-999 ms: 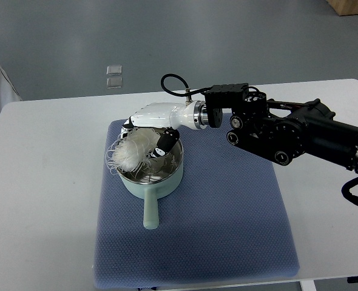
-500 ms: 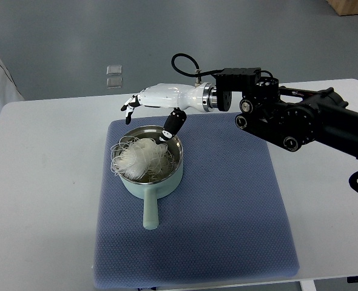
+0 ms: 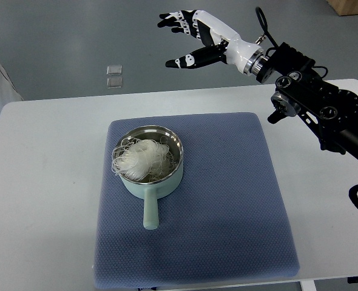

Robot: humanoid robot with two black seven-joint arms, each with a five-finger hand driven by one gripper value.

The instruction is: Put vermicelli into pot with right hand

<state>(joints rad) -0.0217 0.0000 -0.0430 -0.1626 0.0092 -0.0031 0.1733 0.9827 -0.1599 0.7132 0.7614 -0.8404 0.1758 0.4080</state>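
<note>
The vermicelli (image 3: 139, 159) sits in the pot (image 3: 170, 176) on a blue mat (image 3: 227, 206) covering the white tabletop (image 3: 39, 200). The right hand (image 3: 194, 36) hangs empty, fingers spread, above the tabletop's far edge, well apart from the pot.

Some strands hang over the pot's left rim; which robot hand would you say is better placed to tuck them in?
The right robot hand: it is the only one in view, open and empty, raised beyond the pot holding the vermicelli.

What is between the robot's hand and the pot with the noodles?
Nothing. The top view shows only bare blue mat and white table between the right hand and the pot.
</note>
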